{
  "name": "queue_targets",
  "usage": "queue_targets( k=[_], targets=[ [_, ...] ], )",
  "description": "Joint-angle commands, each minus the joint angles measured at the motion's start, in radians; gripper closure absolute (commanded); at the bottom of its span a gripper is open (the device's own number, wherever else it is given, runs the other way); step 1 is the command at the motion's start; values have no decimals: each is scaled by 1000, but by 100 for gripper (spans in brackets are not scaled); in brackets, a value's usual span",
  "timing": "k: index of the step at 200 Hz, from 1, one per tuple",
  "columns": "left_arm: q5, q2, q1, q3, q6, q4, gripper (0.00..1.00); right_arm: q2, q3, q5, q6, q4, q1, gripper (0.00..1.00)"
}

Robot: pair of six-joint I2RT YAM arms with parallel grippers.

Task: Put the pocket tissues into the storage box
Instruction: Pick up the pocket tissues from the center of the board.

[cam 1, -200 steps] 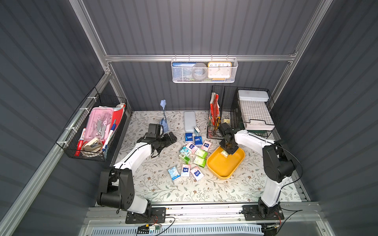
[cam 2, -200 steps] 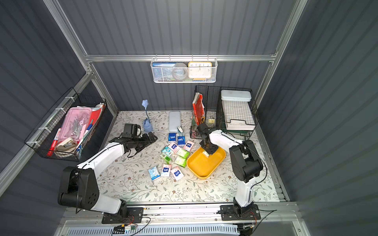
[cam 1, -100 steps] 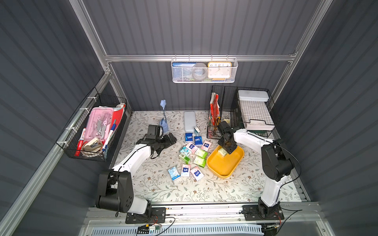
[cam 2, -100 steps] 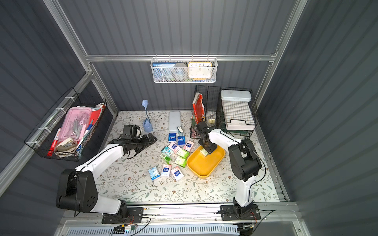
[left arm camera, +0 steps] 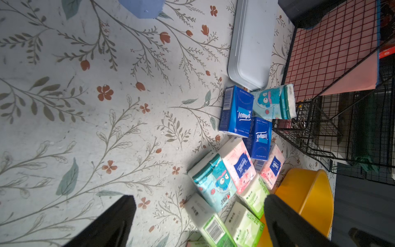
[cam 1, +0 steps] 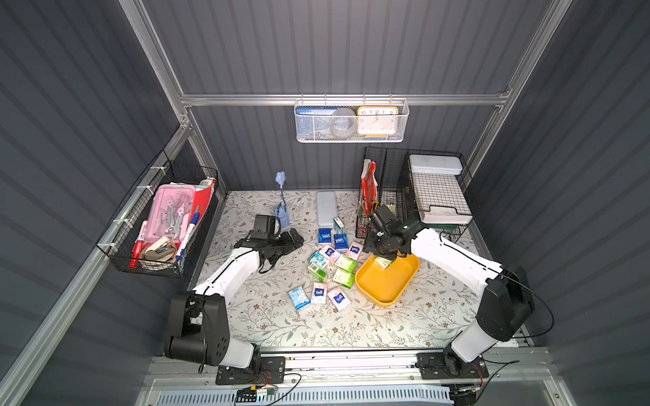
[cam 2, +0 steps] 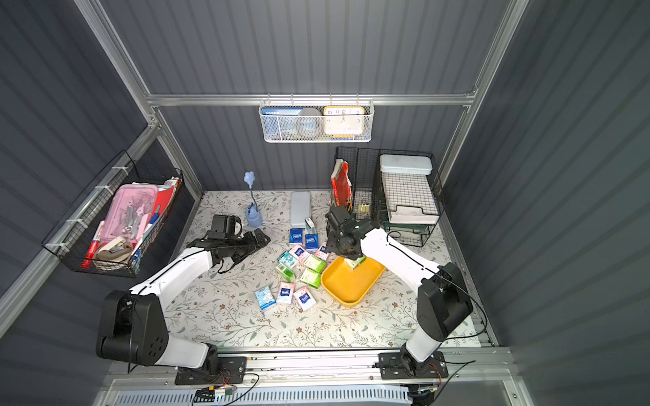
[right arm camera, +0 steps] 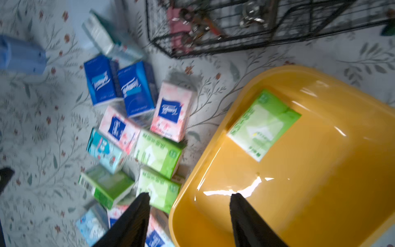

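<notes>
The storage box, a yellow tub (cam 1: 394, 291) (cam 2: 346, 293), stands right of centre on the mat. One green packet (cam 1: 383, 262) (right arm camera: 264, 124) lies inside it at the far end. My right gripper (right arm camera: 190, 195) hangs open and empty over the tub's left rim; in both top views it (cam 1: 379, 252) (cam 2: 346, 251) is above the tub's far corner. Several pocket tissues (cam 1: 332, 262) (left arm camera: 235, 171) lie clustered left of the tub, in dark blue, pink, light blue and green. My left gripper (left arm camera: 198, 196) (cam 1: 293, 239) is wide open and empty, held well above the mat left of the cluster.
A pale grey-blue case (cam 1: 326, 209) and a small blue vase (cam 1: 281, 214) sit at the back. Black wire baskets (cam 1: 415, 197) stand close behind the tub and right wrist. A wire basket of stationery (cam 1: 161, 225) hangs on the left wall, a white mesh basket (cam 1: 351, 121) on the back wall.
My right gripper has opened and let go of the green packet, which now lies in the tub; the wrist has risen and moved left. The left arm has hardly moved.
</notes>
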Motion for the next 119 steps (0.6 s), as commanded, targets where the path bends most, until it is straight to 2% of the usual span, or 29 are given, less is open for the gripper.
queue_targets(
  k=[1, 17, 36, 82, 119],
  targets=[
    [15, -12, -2, -7, 20, -11, 1, -15, -11, -118, -193, -52, 62, 36],
    [14, -11, -1, -9, 9, -9, 1, 2, 13, -176, -256, -82, 111, 36],
    [-1, -13, -1, -10, 7, -21, 1, 51, 55, -188, -319, -139, 165, 34],
    [-40, -48, 17, -34, -1, -48, 1, 183, 139, -160, -438, -230, 266, 32],
    [-47, -72, 80, -49, 11, -91, 1, 293, 197, -122, -476, -269, 321, 30]
  ],
)
